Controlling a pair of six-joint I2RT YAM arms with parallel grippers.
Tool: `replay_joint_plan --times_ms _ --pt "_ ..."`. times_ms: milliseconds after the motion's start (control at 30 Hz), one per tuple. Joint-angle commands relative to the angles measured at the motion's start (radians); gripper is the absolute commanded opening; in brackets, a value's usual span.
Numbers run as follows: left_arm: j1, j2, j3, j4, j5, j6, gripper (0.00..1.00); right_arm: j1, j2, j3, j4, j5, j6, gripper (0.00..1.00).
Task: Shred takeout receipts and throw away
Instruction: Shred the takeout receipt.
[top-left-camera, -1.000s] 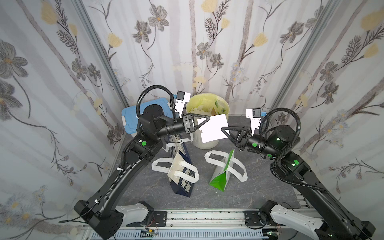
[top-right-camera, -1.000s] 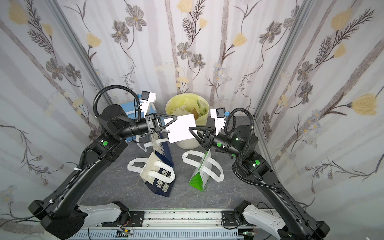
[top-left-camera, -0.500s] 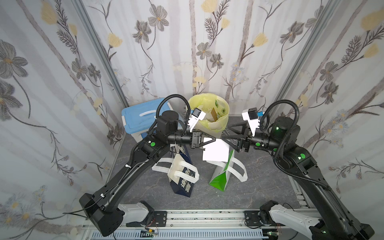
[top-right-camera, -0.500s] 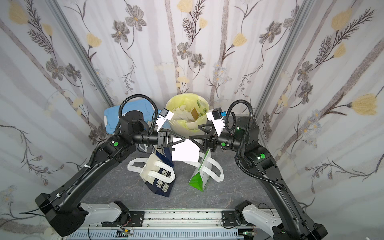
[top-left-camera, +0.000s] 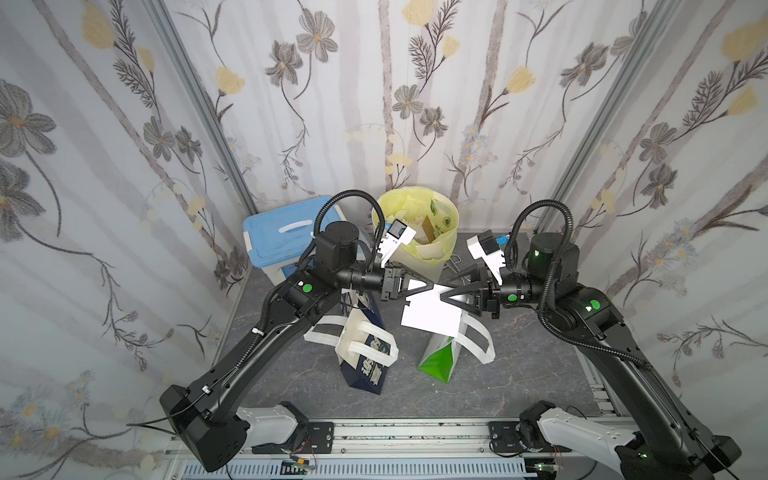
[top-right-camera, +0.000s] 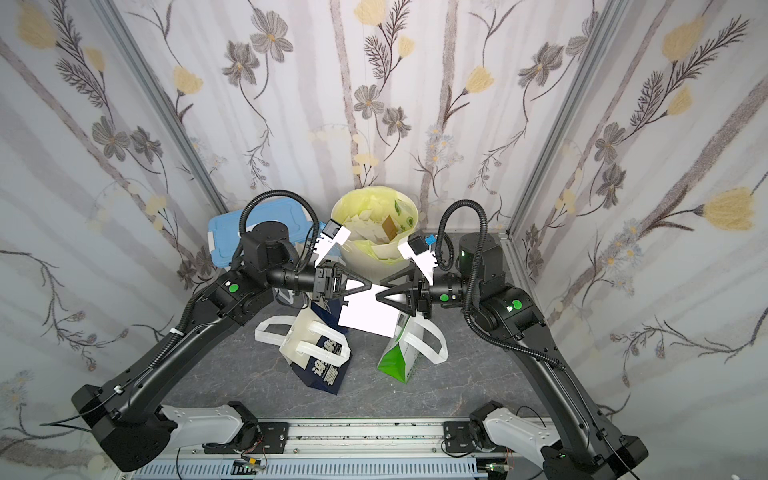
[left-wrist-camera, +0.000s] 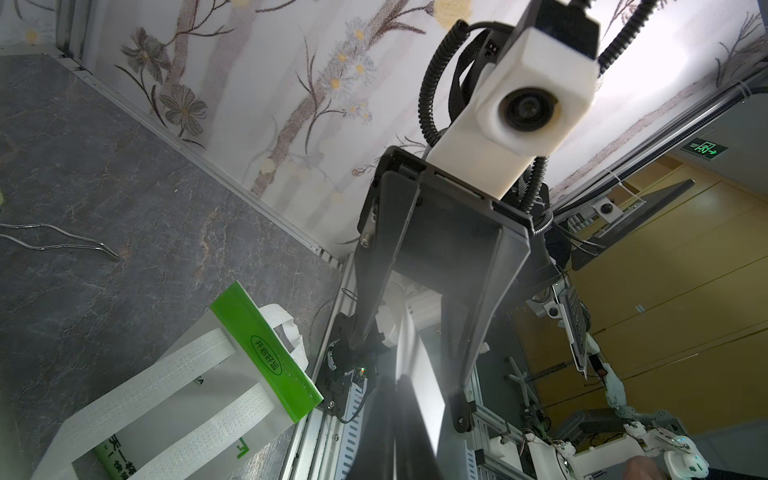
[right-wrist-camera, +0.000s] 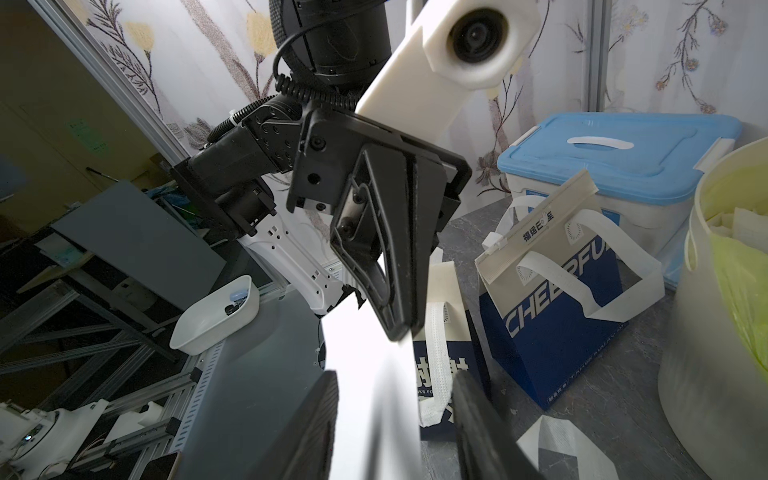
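The receipt (top-left-camera: 432, 318) hangs in the air just in front of the bin (top-left-camera: 453, 216), on the robot's side of it and not over its mouth. The left claw (top-left-camera: 432, 287) is closed tight on the sheet's top corner. The right claw (top-left-camera: 446, 292) meets it tip to tip; in the right wrist view its jaws stand apart with the sheet's edge between them, not yet clamped. The step in hand looks like starting a tear. To do it well, the right claw should close firmly close beside the left claw's grip, keeping the paper between them short and taut. Then one pulls toward the bin and the other away from it, shearing rather than stretching. Tearing over the bin's mouth would drop scraps inside it rather than on the bench (top-left-camera: 519, 374).
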Motion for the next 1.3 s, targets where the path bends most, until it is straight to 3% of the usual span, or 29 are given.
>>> replay_joint_plan --times_ms 0,200,333,400,567,633,733,833,967,1133,1267 --pt "0.0 0.002 0.007 0.033 0.011 0.016 0.0 0.005 -0.002 -0.002 0.016 -0.015 -0.009 0.31" --pt "0.0 -0.001 0.012 0.009 -0.008 0.027 0.0 0.009 0.002 -0.001 0.021 0.058 0.0 0.0" --pt "-0.001 0.0 0.024 -0.044 -0.116 0.032 0.0 0.022 0.003 0.012 0.018 0.134 -0.011 0.0" --pt "-0.001 -0.001 0.024 -0.039 -0.222 -0.02 0.0 0.043 0.003 0.031 0.01 0.235 -0.035 0.0" --pt "0.0 0.0 0.008 -0.059 -0.501 -0.247 0.0 0.159 -0.011 0.089 0.015 0.664 -0.147 0.0" --pt "0.001 0.011 0.0 -0.062 -0.548 -0.346 0.0 0.218 -0.026 0.095 0.043 0.791 -0.226 0.0" --pt "0.001 0.05 0.018 -0.084 -0.58 -0.428 0.0 0.308 -0.068 0.084 0.116 0.851 -0.338 0.0" --pt "0.002 0.087 0.078 -0.143 -0.617 -0.396 0.0 0.355 -0.123 0.044 0.196 0.818 -0.418 0.0" --pt "0.012 0.111 0.14 -0.195 -0.664 -0.328 0.0 0.356 -0.149 0.027 0.221 0.885 -0.363 0.0" --pt "0.036 0.119 0.201 -0.282 -0.809 -0.237 0.0 0.335 -0.191 -0.03 0.31 0.913 -0.22 0.0" --pt "0.051 0.101 0.197 -0.229 -0.874 -0.187 0.0 0.218 -0.135 -0.057 0.451 0.965 -0.015 0.0"
